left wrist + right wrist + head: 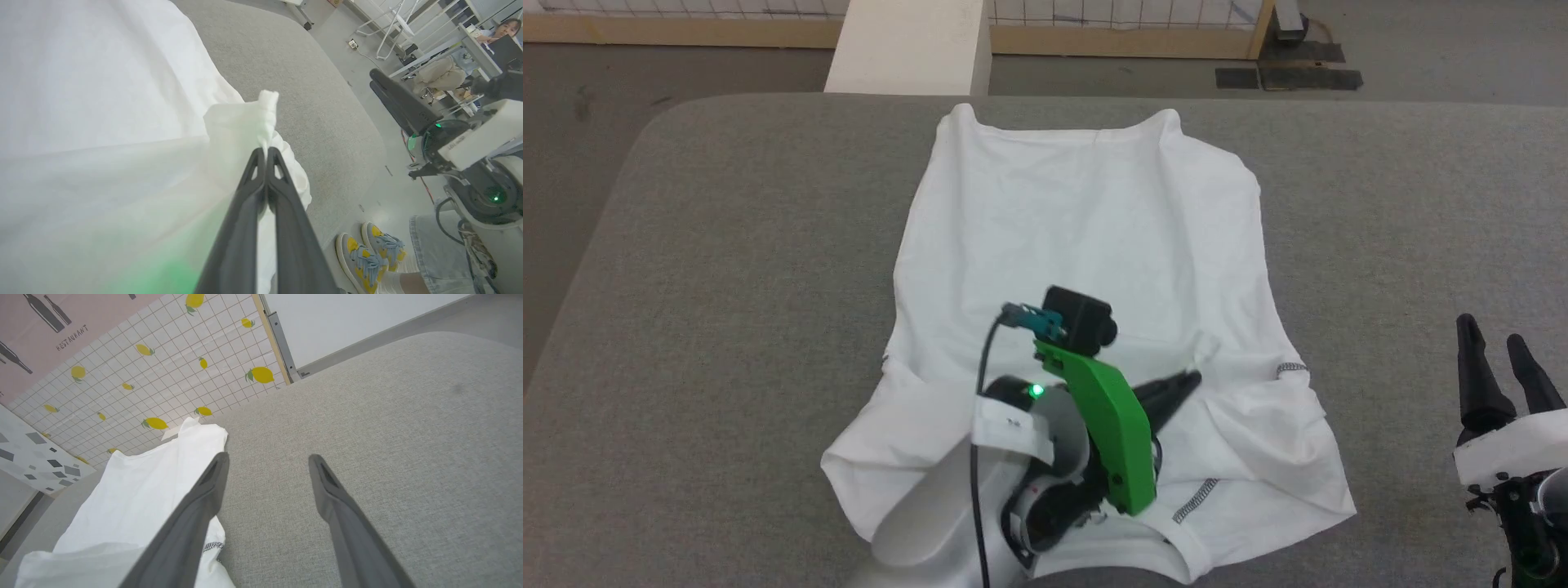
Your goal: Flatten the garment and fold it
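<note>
The garment [1086, 229], a white shirt with dark zigzag stitching, lies spread on the grey table [727, 269], its near part rumpled and partly folded over. My left gripper [1194, 379] hovers over that near part, pointing right, shut on a pinched fold of the white fabric [265, 110]. In the left wrist view the left gripper [264, 152] has its fingers pressed together with cloth bunched at the tips. My right gripper [1493, 331] stands open over bare table to the right of the garment; its spread fingers [212, 477] hold nothing, and the garment [139, 498] lies to their left.
The table's rounded far corners and edges border grey floor. A white block [907, 45] and a low wooden-framed tiled wall [1111, 33] stand beyond the far edge. A person's feet in yellow and grey shoes [367, 257] stand on the floor by the table.
</note>
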Controlling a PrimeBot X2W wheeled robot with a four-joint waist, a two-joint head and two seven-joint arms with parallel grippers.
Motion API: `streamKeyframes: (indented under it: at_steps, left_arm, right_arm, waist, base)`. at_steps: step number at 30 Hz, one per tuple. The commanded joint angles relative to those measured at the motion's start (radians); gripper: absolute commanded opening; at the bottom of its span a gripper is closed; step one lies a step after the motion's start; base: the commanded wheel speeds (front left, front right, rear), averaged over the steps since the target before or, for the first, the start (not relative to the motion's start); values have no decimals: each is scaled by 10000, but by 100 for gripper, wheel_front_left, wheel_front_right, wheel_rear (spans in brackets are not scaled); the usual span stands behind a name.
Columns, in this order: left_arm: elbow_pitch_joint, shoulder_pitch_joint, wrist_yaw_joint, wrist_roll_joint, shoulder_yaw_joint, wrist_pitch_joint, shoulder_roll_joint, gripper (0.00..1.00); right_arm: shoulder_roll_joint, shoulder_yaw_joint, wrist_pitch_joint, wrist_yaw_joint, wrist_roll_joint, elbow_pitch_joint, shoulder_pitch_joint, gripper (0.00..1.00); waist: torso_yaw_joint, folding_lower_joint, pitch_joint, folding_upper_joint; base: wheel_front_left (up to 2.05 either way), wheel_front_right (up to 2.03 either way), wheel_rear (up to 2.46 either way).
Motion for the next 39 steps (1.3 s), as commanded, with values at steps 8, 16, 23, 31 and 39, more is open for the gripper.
streamKeyframes:
  at_steps: [8,16,23,31,39]
  left_arm:
    - [1607,-4,141,-472,-2058,-321,-23,0]
    - [2115,-522,322,-1521,-2630,366,-23,100]
    - [1512,-1323,581,-2542,-764,-821,100,100]
    - [1491,-1365,1298,-1686,1948,-4786,2024,100]
    - [1021,-148,2268,235,3089,-6176,3356,100]
  right_arm:
    - [7,119,-164,-11,64,47,-38,100]
    - [7,123,-221,-11,59,149,-76,100]
    - [7,354,-214,-11,31,136,-105,100]
    - [7,1036,192,-11,-157,-94,-401,100]
    - [7,1276,695,-11,-309,-149,-842,100]
  waist:
    - [-429,1,436,-1]
    - [-312,1,449,-1]
    - [-98,1,294,-1]
    - [14,1,331,-1]
    - [94,1,717,-1]
  base:
    - [0,0,0]
    - [0,0,0]
    - [0,0,0]
    - [0,0,0]
    - [0,0,0]
